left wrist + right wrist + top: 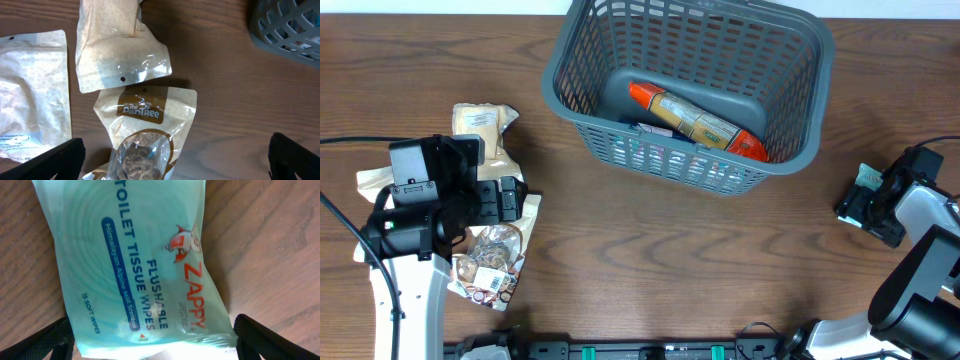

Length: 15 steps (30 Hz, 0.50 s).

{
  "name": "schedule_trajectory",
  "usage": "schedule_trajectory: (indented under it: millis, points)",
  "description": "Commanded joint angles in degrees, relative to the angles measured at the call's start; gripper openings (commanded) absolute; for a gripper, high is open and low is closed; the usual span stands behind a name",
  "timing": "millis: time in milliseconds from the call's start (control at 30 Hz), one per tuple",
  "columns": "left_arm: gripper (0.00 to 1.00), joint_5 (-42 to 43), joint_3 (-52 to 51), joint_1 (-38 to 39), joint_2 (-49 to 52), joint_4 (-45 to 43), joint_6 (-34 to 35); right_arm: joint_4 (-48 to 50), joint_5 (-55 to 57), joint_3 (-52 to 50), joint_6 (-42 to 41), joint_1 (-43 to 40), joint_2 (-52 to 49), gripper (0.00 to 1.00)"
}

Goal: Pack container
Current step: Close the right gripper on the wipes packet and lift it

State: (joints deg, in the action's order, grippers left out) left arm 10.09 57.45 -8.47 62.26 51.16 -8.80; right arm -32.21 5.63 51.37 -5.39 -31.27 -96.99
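The container, a dark grey slotted basket [790, 150], stands at the back centre. It holds a long orange and tan packet [695, 122]. Its corner shows in the left wrist view [287, 30]. My left gripper [505, 200] is open and hangs over a tan "Pan Tree" snack pouch [150, 130], with a finger on either side and not touching it. My right gripper [868, 205] is at the far right, low over the table. Its fingers press both sides of a teal pack of toilet tissue wipes [145, 260], which also shows in the overhead view [868, 177].
Other tan food pouches lie around the left gripper: one just beyond the Pan Tree pouch [117, 50] and one to its left [32, 95]. The table is brown wood.
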Motion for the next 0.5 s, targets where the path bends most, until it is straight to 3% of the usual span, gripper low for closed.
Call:
schedule_trajectory:
  millis: [0,467]
  points:
    - [0.99,-0.1,0.2,-0.2,0.0,0.2,0.5,0.7,-0.7,-0.8,1.5,-0.3,0.1,0.81]
    - [0.98,-0.1,0.2,-0.2,0.0,0.8,0.5,6.5,-1.4,-0.8,4.9,-0.3,0.1,0.80]
